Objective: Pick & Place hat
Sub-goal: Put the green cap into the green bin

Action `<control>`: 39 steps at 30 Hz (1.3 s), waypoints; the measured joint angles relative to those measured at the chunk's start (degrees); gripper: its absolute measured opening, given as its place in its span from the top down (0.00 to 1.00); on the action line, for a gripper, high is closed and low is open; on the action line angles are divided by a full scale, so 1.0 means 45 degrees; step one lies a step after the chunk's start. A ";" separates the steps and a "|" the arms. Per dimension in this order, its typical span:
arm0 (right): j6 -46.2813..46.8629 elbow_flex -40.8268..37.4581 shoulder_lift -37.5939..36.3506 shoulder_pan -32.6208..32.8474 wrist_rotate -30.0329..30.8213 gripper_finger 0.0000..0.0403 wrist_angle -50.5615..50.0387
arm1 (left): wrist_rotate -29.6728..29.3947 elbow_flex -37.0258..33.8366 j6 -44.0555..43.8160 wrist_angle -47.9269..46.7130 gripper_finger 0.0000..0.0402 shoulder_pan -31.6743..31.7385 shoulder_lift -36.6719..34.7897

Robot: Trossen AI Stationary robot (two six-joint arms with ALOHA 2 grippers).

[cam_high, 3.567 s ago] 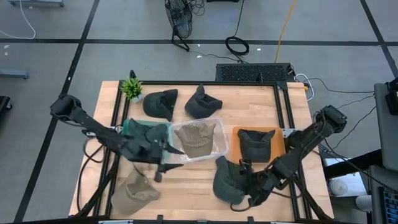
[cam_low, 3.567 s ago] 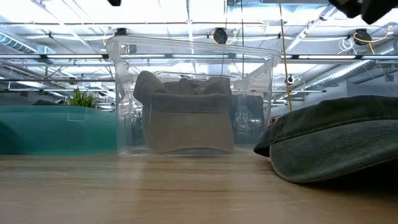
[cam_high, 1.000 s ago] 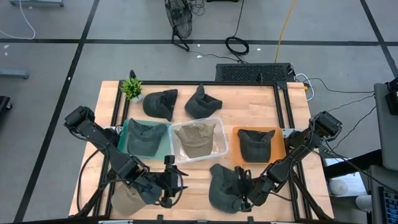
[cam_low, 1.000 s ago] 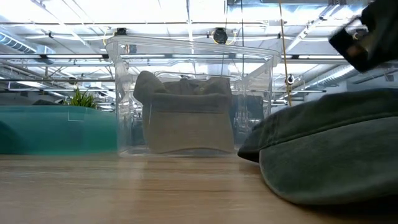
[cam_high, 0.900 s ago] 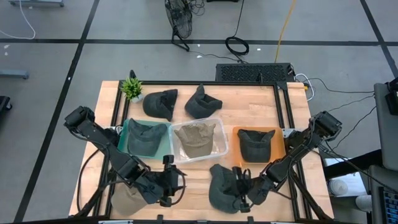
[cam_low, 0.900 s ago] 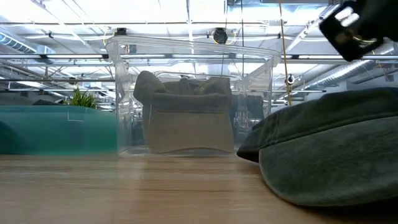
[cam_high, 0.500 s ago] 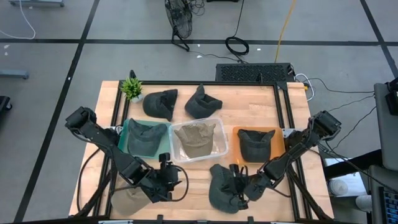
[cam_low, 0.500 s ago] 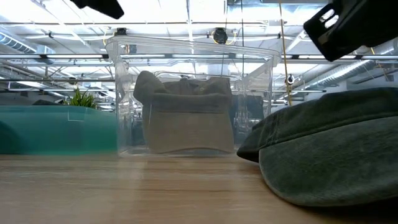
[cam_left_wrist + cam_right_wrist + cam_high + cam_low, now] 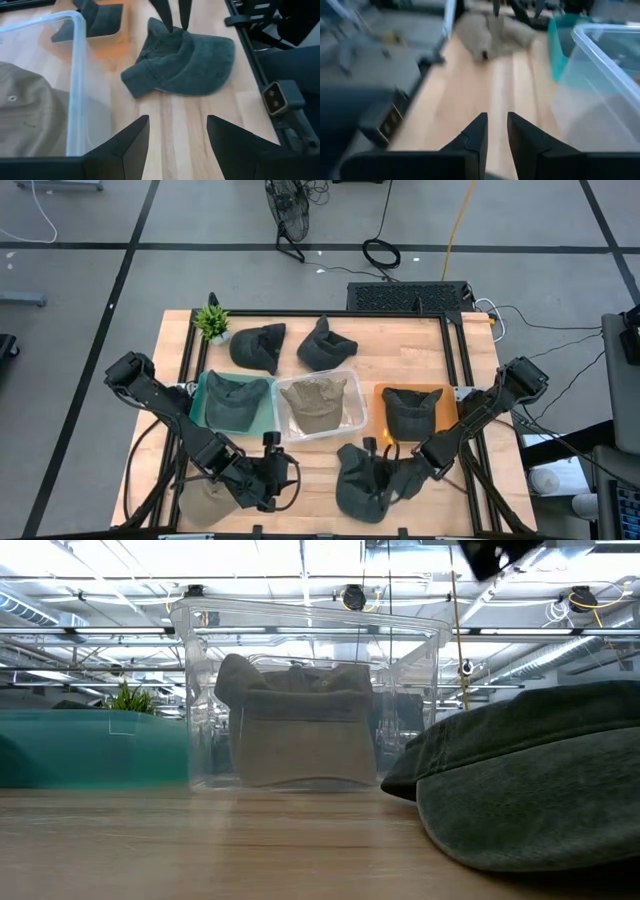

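1. The dark hat (image 9: 360,488) lies on the table's (image 9: 420,355) front edge, below the clear bin (image 9: 322,406).
2. The right gripper (image 9: 383,471) hovers over it, fingers slightly parted, grasping nothing.
3. The left gripper (image 9: 285,472) waits nearby, half open, empty.

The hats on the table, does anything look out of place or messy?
Three hats sit in the teal, clear and orange bins, but four lie loose: the dark green hat at the front edge below the right gripper, a tan hat front left, two dark ones behind.
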 joint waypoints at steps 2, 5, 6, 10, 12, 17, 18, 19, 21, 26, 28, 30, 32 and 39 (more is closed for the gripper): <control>0.0596 0.1639 0.0001 -0.0050 -0.0136 0.86 -0.3876 | -0.0025 0.0000 -0.0005 0.0005 0.47 -0.0019 0.0000; 0.2494 0.4113 0.0493 -0.0472 -0.1780 0.87 -0.8884 | -0.0016 0.0000 -0.0016 -0.0005 0.47 -0.0058 0.0000; 0.2936 0.4713 0.0717 -0.0588 -0.2487 0.87 -0.9952 | -0.0015 0.0000 -0.0019 -0.0006 0.47 -0.0058 0.0000; 0.4493 0.5736 0.1311 -0.0554 -0.4015 0.86 -1.1162 | -0.0025 0.0000 -0.0257 -0.0006 0.47 -0.0062 -0.0005; 0.5053 0.5819 0.1608 -0.0335 -0.4279 0.85 -1.1042 | -0.0020 0.0000 -0.0417 -0.0039 0.47 -0.0149 -0.0005; 0.5833 0.5761 0.2482 0.0071 -0.4214 0.83 -1.1234 | -0.0020 0.0000 -0.0427 -0.0091 0.47 -0.0364 -0.0005; 0.5972 0.5774 0.2577 0.0143 -0.3977 0.82 -1.1253 | -0.0021 0.0000 -0.0422 -0.0096 0.47 -0.0378 -0.0005; 0.6065 0.5775 0.2641 0.0192 -0.3944 0.82 -1.1282 | -0.0021 0.0000 -0.0423 -0.0090 0.47 -0.0378 -0.0005; 0.6233 0.5775 0.2790 0.0261 -0.4086 0.82 -1.1224 | -0.0020 0.0000 -0.0427 -0.0102 0.47 -0.0378 -0.0005; 0.6513 0.5775 0.2866 0.0237 -0.4316 0.72 -1.1369 | -0.0024 0.0000 -0.0427 -0.0084 0.47 -0.0378 -0.0005; 0.6759 0.5689 0.2866 0.0230 -0.3982 0.66 -1.1261 | -0.0024 0.0000 -0.0424 -0.0083 0.47 -0.0378 -0.0005; 0.7146 0.5374 0.2866 0.0232 -0.3698 0.60 -1.0984 | -0.0023 0.0000 -0.0426 -0.0083 0.47 -0.0378 -0.0005; 0.7470 0.4887 0.2866 0.0242 -0.3664 0.56 -1.0597 | -0.0020 0.0000 -0.0423 -0.0088 0.47 -0.0378 -0.0005; 0.7915 0.3389 0.2855 0.0242 -0.3685 0.59 -0.8790 | -0.0018 0.0000 -0.0413 -0.0085 0.47 -0.0378 -0.0005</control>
